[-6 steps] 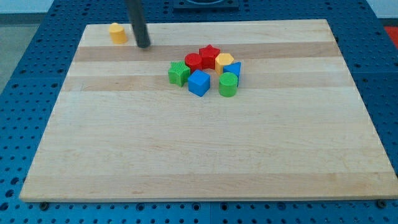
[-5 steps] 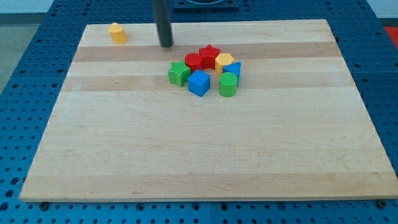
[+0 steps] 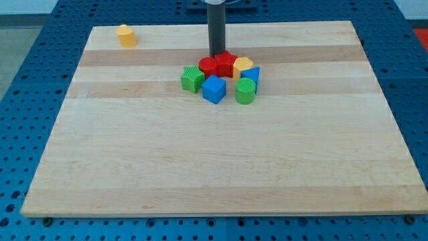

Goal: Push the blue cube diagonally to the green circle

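My tip (image 3: 217, 55) sits in the upper middle of the frame, the dark rod dropping straight down from the top edge onto the wooden counter (image 3: 200, 161). It lands right at the top side of the cluster, touching or all but touching the red star (image 3: 226, 62); I cannot tell which. There is no claw on this arm, just the bare rod, so nothing is gripped and nothing is open or closed.

And the cluster itself is packed tight, just above the centre of the frame. The red round block (image 3: 208, 65) sits to the left of the star, the yellow block (image 3: 242, 65) to its right. Below the yellow one, a second blue block (image 3: 252, 73) peeks out, its shape unclear.

The blue cube (image 3: 214, 88) holds the bottom of the pack, just below the red pieces. To its left, the green ribbed block (image 3: 192, 78). To its right, with a slim gap, the green circle (image 3: 245, 90), standing upright.

Way off in the upper left corner, a lone yellow block (image 3: 126, 35) sits well apart from everything.
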Controlling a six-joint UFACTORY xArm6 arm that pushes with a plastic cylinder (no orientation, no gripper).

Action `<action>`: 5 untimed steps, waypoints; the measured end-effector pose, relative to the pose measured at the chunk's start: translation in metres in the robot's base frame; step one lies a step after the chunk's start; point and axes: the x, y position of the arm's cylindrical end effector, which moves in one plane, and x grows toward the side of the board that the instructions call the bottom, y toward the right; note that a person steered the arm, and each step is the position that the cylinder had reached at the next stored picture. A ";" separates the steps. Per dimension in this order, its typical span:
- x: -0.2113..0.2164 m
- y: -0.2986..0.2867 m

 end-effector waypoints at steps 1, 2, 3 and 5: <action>0.004 0.000; 0.012 0.000; 0.026 0.000; 0.085 0.000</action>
